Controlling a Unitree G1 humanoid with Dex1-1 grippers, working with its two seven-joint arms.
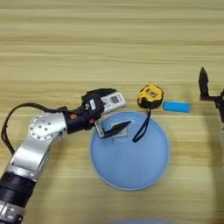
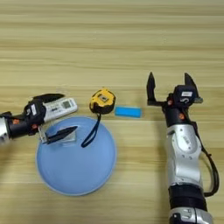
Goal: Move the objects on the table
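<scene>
So the left gripper (image 1: 106,111) is spread wide, top finger beyond the far long side of the white remote control (image 1: 111,101), lower finger out over the round blue plate (image 1: 131,162), above a small pale square block (image 1: 116,134) by the plate's far-left rim. The yellow-black tape measure (image 1: 150,96) sits just off the plate's far rim, its strap draped onto the plate. A small flat blue bar (image 1: 176,106) lies just right of it on the table (image 1: 109,39). The right gripper (image 2: 171,86) is off to the right, fingers wide apart, holding nothing.
</scene>
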